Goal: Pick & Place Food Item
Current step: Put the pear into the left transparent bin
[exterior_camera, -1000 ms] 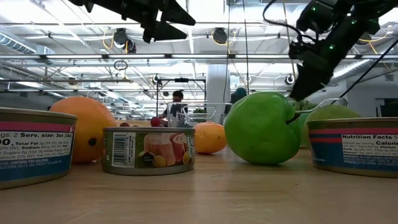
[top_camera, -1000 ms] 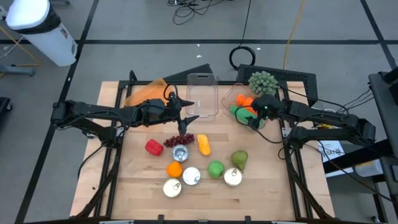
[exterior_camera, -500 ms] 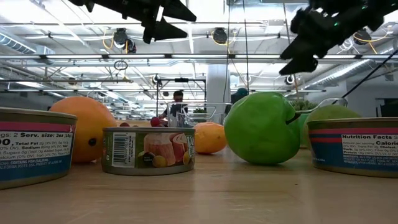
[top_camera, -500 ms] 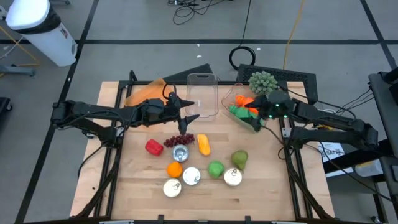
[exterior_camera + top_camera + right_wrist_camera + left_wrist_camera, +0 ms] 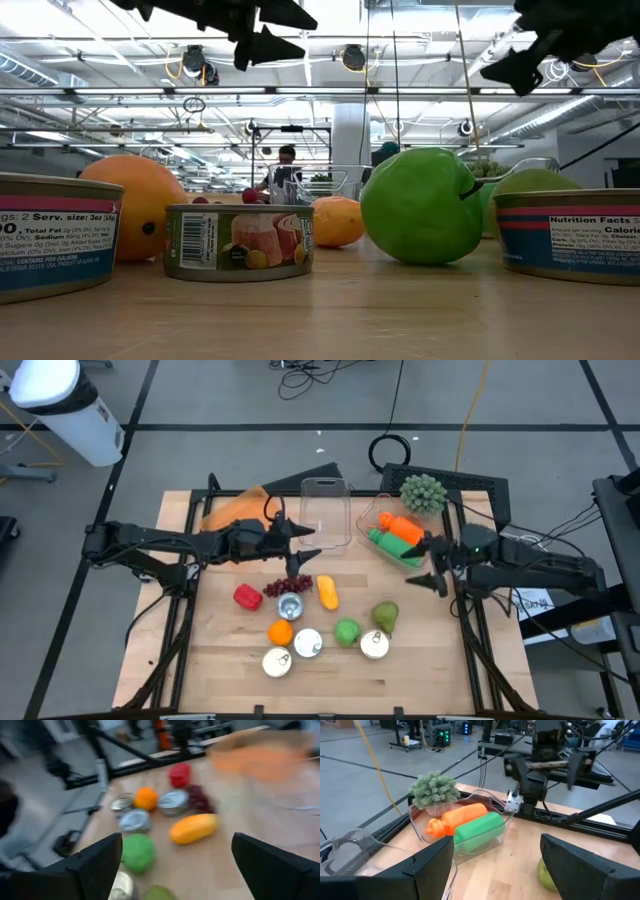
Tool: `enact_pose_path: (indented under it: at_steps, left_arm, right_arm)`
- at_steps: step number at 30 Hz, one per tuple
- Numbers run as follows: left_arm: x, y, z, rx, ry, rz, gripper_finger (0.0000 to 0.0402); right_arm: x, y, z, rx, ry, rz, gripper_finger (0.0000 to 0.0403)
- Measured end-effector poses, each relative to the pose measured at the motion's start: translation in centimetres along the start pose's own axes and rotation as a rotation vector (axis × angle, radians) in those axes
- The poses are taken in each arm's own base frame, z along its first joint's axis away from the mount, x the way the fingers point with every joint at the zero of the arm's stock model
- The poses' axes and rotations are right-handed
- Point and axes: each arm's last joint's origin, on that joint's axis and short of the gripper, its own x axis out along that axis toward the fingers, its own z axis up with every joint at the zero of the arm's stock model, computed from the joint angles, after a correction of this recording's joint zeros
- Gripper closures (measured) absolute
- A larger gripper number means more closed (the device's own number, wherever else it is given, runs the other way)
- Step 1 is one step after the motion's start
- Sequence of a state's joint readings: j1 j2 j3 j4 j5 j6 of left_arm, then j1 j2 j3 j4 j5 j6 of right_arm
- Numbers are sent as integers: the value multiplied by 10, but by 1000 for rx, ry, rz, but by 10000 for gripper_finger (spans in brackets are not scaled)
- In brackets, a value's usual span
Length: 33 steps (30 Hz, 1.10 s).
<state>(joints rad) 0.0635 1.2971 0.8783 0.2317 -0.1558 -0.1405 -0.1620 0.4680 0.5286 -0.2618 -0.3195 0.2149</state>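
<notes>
Loose food lies mid-table: red pepper (image 5: 247,596), dark grapes (image 5: 288,586), yellow mango (image 5: 327,591), orange (image 5: 281,631), green apple (image 5: 346,631), green pear (image 5: 385,615) and several tins (image 5: 307,644). A clear tray (image 5: 412,558) at the table's right holds an orange item (image 5: 400,525) and a green item (image 5: 388,542). My left gripper (image 5: 312,541) hovers open above the grapes, next to a clear upright container (image 5: 325,515). My right gripper (image 5: 429,561) hangs open at the tray's right end, touching nothing.
A leafy green bunch (image 5: 422,492) sits at the far right corner, behind the tray. An orange cloth (image 5: 235,510) lies at the far left. The low view shows the apple (image 5: 418,205) and the tins (image 5: 238,240) close to the near edge. Both arms' black frames flank the table.
My right gripper has drawn back from over the tray toward the table's near edge. It has also risen, and has tipped from pointing down to nearly level. The green and orange items stay in the tray.
</notes>
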Motion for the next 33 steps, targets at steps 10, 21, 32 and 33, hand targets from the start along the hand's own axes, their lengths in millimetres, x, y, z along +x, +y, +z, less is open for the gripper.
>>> enact_pose_path:
  at_steps: [10, 21, 32, 33]
  left_arm:
    - [0, 0, 0, -12, 4, 1, 101]
    - [0, 0, -4, -51, 35, 7, 88]
    - [0, 0, -4, -49, 36, 8, 101]
    - [0, 0, -4, -49, 36, 8, 100]
  right_arm:
    - [42, 15, -42, -148, -131, 334, 48]
    - [74, 34, -47, -238, 348, 40, 48]
    - [104, 31, -86, -262, 614, -47, 48]
    - [106, 31, -89, -261, 631, -49, 48]
